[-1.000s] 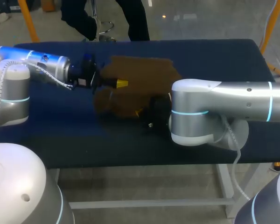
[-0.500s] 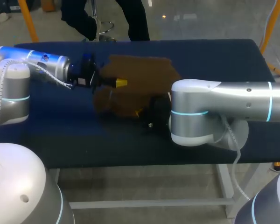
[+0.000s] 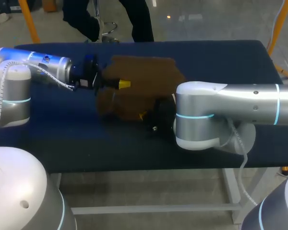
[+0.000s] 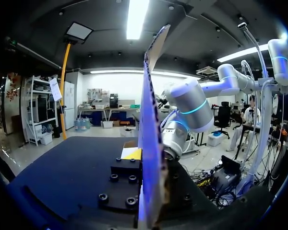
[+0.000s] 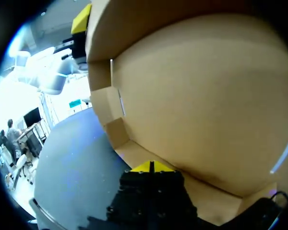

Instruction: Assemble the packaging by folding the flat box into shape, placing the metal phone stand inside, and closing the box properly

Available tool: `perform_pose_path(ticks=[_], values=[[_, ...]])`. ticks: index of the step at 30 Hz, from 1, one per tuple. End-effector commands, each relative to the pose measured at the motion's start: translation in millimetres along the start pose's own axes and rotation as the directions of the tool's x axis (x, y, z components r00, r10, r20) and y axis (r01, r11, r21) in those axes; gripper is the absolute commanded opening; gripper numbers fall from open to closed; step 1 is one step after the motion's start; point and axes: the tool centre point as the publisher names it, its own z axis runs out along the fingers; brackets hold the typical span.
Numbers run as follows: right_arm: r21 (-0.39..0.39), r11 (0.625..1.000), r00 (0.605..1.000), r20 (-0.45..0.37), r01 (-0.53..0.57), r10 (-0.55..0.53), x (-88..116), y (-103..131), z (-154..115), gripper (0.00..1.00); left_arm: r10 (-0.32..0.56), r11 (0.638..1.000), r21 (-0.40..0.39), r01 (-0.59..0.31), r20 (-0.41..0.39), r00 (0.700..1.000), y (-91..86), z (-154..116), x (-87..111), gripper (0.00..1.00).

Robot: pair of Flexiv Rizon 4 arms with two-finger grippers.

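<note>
Little has shifted. Left gripper [image 3: 123, 85] pinches a box [image 3: 146, 72] panel. Right gripper [image 5: 151, 167], tips pressed together, sits at box's base. Folding continues; next, square the walls.

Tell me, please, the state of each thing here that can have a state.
cardboard box: partly folded, not yet closed.
left gripper: shut on a panel of the cardboard box.
right gripper: shut, tips together at the box's lower flap.
</note>
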Motion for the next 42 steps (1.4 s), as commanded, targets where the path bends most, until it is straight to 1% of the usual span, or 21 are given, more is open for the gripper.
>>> perform_pose_path(ticks=[1,42], values=[[0.001,1.000,1.000,0.004,0.000,0.000,0.6,-4.3,4.7,0.00,-0.002,1.000,0.005,0.002,-0.007,1.000,4.4,-1.3,-2.6,0.00],[0.001,1.000,1.000,0.004,0.000,0.000,0.6,-4.3,4.7,0.00,-0.011,1.000,-0.012,0.011,0.010,1.000,5.1,-2.3,-9.8,0.00]])
